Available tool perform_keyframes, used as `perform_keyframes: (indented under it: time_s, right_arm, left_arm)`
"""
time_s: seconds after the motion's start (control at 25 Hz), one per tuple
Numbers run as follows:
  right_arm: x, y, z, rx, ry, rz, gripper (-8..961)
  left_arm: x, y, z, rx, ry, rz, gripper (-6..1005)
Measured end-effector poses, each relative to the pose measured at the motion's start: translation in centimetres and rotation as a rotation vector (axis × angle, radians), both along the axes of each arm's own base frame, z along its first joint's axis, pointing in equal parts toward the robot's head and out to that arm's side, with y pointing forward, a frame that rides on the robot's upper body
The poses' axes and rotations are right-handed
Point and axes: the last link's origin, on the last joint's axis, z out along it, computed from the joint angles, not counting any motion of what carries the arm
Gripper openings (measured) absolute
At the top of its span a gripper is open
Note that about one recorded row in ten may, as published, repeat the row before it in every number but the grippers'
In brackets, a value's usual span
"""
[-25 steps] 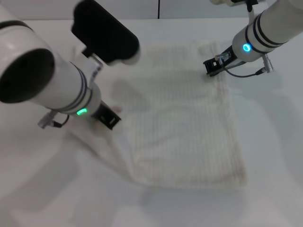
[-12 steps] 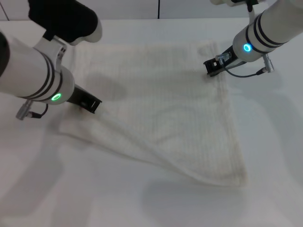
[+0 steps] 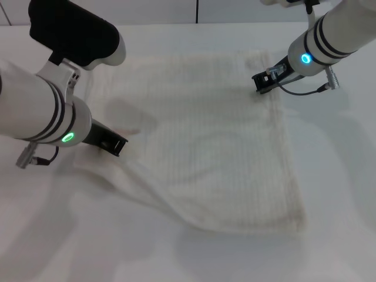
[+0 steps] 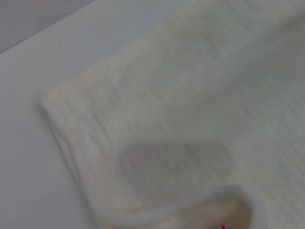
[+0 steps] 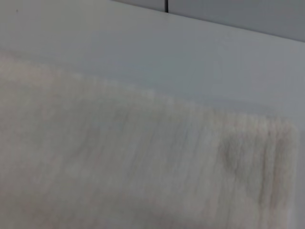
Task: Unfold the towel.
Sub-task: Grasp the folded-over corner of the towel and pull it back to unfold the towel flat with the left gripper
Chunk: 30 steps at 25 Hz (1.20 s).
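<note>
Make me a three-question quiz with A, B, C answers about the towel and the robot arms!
1. Where is the right gripper?
A. at the towel's far right corner
B. at the near edge
C. off the table

2. What colour is the towel?
A. blue
B. cream-white
C. red

3. How does the towel lie?
A. rolled up
B. in a heap
C. mostly spread, its near-left part rumpled

Answers: 1 A, the head view shows it at that corner. 2 B, every view shows pale cloth. 3 C, folds remain near the left gripper on the white table.

Towel [image 5: 119,167] corner (apparently rumpled) held above table [image 5: 143,52].
</note>
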Motion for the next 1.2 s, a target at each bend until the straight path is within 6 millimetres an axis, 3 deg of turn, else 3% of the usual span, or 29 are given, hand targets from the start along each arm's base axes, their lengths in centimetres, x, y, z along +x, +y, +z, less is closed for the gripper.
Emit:
perform_keyframes:
  time_s: [0.72, 1.2]
  right_arm:
    - [0.7, -0.4, -0.4, -0.021, -0.012, -0.001, -1]
    - [0.8, -0.5, -0.4, -0.024, -0.012, -0.005, -1]
  left_arm:
    - [-0.1, -1.4, 1.0, 0.039, -0.043, 0.04, 19]
    - [-1.4, -1.9, 1.6, 0.083, -0.069, 0.123, 23]
